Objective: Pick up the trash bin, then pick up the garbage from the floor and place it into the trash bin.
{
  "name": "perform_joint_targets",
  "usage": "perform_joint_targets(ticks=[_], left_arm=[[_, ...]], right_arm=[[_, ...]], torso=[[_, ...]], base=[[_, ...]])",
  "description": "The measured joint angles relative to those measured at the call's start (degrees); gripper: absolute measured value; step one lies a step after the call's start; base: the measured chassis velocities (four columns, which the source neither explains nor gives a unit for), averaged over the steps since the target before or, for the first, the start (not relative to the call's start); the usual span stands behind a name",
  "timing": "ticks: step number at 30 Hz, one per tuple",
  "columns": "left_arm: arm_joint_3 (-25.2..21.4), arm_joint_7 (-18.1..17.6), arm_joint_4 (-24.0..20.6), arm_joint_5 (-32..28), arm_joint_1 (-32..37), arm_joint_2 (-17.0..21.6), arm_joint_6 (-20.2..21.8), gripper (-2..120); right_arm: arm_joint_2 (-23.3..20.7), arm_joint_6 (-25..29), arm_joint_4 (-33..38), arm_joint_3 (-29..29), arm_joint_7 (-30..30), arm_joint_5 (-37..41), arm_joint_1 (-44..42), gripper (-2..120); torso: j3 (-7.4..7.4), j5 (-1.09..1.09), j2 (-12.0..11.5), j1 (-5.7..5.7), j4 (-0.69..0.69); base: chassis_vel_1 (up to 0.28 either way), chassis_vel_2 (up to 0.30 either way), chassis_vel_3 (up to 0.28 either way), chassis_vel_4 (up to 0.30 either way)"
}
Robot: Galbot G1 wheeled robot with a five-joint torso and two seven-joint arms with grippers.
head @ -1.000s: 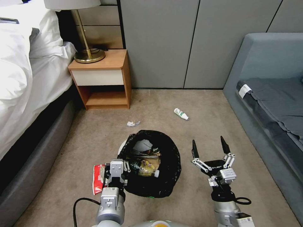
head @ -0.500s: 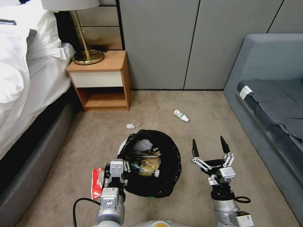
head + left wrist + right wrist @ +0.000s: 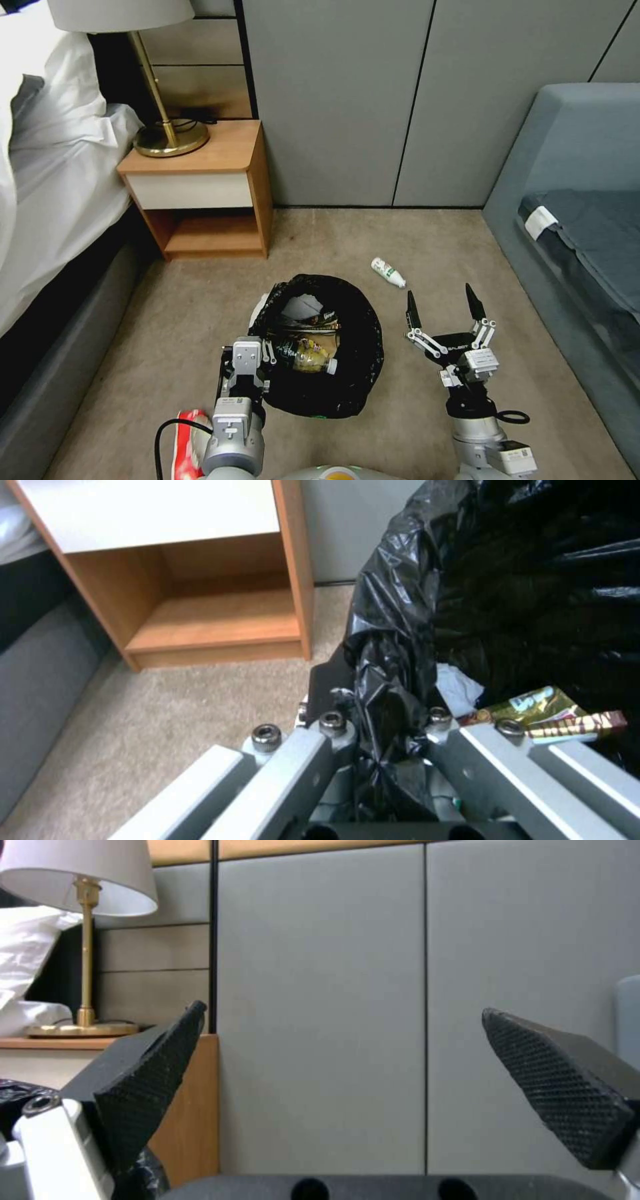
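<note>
Floor [image 3: 200,313]: beige carpet all the way across, running from the grey wall panels [image 3: 333,100] back to where we're standing.

Bed [image 3: 47,200]: white bedding on our left, over a dark grey base.

Sofa [image 3: 573,200]: blue-grey, on our right, with a dark cushion on the seat.

Nightstand [image 3: 200,187]: wooden, pale drawer front, open shelf below, squeezed between the bed and the wall. A brass lamp [image 3: 163,127] stands on top of it.

Trash bin [image 3: 333,347]: right in front of us on the carpet, black liner folded over the rim. Inside we can see wrappers, a plastic bottle and something white. The left wrist view gets a close look at the crinkly liner plus a brown and gold wrapper [image 3: 553,715].

Left gripper [image 3: 257,357]: we've got it clamped on the bin's near-left rim, one finger either side of the liner.

Right gripper [image 3: 443,310]: held over bare carpet just to the right of the bin, black fingertips spread wide, holding nothing.

Bottle [image 3: 388,272]: small, white with a green label, lying on its side on the floor just beyond the right gripper.

Red-white packet [image 3: 187,443]: flat on the carpet by our left arm, partly hidden behind it.
</note>
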Motion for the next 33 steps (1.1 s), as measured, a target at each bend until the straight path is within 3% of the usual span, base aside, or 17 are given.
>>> perform_joint_targets(ticks=[10, 22, 26, 32, 33], left_arm=[[0.03, 0.01, 0.04, 0.02, -0.01, -0.06, -0.02, 2], [0.03, 0.05, -0.08, 0.09, 0.21, 0.07, -0.02, 2], [-0.01, 0.05, -0.25, 0.16, 0.33, 0.11, -0.03, 2], [-0.16, 0.06, -0.52, 0.34, 0.69, 0.01, -0.09, 2], [-0.16, 0.06, -0.52, 0.34, 0.69, 0.01, -0.09, 2]], right_arm=[[-0.04, 1.75, -0.38, 0.20, -3.52, 0.92, 0.36, 100], [-1.17, 0.55, -0.40, 0.88, -4.57, 1.63, 2.90, 100], [-2.91, -2.32, -0.48, 1.85, -4.54, 1.40, 6.90, 100], [-7.66, -14.47, -3.61, 1.73, -3.14, 3.81, 19.29, 100], [-7.66, -14.47, -3.61, 1.73, -3.14, 3.81, 19.29, 100]], torso=[[0.01, 0.00, 0.00, 0.01, 0.00], [-0.01, 0.00, 0.00, 0.00, 0.00], [-0.01, 0.00, 0.00, 0.00, 0.00], [0.00, 0.01, 0.00, 0.00, 0.02], [0.00, 0.01, 0.00, 0.00, 0.02]], base=[[-0.170, 0.159, 0.157, -0.164], [-0.008, 0.013, 0.010, -0.010], [0.000, 0.000, 0.000, 0.000], [0.000, 0.000, 0.000, 0.000], [0.000, 0.000, 0.000, 0.000]])
